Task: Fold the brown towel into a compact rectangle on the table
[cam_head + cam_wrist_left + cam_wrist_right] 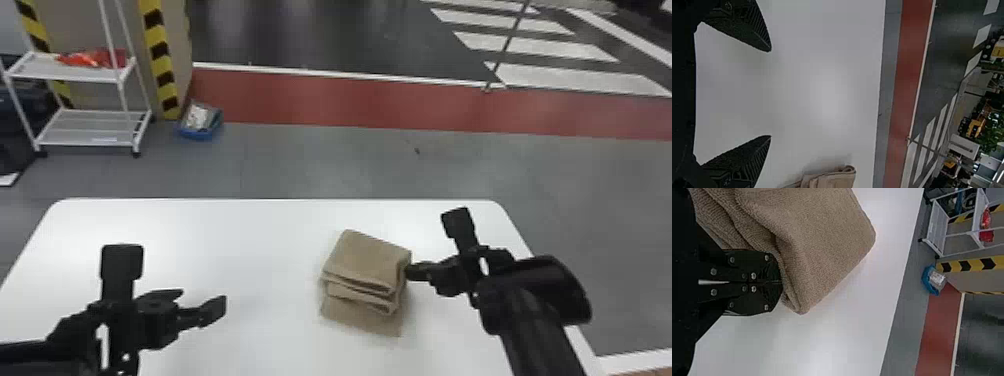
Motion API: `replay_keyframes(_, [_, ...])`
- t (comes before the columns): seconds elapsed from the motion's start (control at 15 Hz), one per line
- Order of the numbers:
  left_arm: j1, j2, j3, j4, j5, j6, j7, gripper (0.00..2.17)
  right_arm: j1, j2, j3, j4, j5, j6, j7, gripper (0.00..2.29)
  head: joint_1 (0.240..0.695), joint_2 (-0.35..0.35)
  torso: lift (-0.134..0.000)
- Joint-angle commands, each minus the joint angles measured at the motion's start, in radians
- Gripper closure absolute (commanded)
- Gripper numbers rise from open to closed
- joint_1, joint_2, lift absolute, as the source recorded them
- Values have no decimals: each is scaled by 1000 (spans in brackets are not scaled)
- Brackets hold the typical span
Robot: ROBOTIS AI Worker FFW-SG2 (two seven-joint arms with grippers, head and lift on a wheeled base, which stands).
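The folded brown terry towel (367,260) lies immediately left of the black two-fingered right tool (781,282), the nearer one, pressed together against its edge; its long axis seems to run near to far. The matching left tool (770,94) is spread, well apart. Beyond the smooth white worktop (225,225) stands a white metal cart (85,125).

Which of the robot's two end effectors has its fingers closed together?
The right end effector, its fingertips together at the side of the towel; the left end effector is away from it, fingers wide open.
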Motion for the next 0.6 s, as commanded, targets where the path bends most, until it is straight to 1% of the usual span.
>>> replay_keyframes(0.0, [-3, 0, 2, 2, 0, 0, 0, 100, -21, 6, 26, 45, 0, -58, -7, 1771, 695, -161, 0])
replay_keyframes(0.13, [-3, 0, 2, 2, 0, -3, 0, 100, -37, 8, 44, 86, 0, -125, -15, 1771, 695, -138, 0])
replay_keyframes(0.2, [-4, 0, 5, 2, 0, -3, 0, 100, -31, 8, 58, 84, 0, -156, -12, 1771, 695, -131, 0])
replay_keyframes(0.27, [-3, -1, 10, -1, 0, 0, -3, 100, -14, 8, 60, 52, 6, -156, 8, 1771, 695, -123, 0])
replay_keyframes(0.33, [-1, -1, 13, -4, 2, 0, -5, 100, 17, 2, 49, 12, 12, -156, 32, 1767, 695, -116, 0])
replay_keyframes(0.4, [-1, 0, 16, -4, 2, 0, -8, 100, 52, -3, 41, -77, 27, -150, 78, 1767, 695, -110, 0])
replay_keyframes(0.47, [-1, 0, 22, -4, 0, 0, -11, 100, 87, -4, 29, -156, 66, -146, 120, 1764, 695, -106, 0])
replay_keyframes(0.53, [-3, 0, 26, -4, -2, 0, -14, 100, 118, -4, 14, -215, 83, -146, 137, 1760, 695, -106, 0])
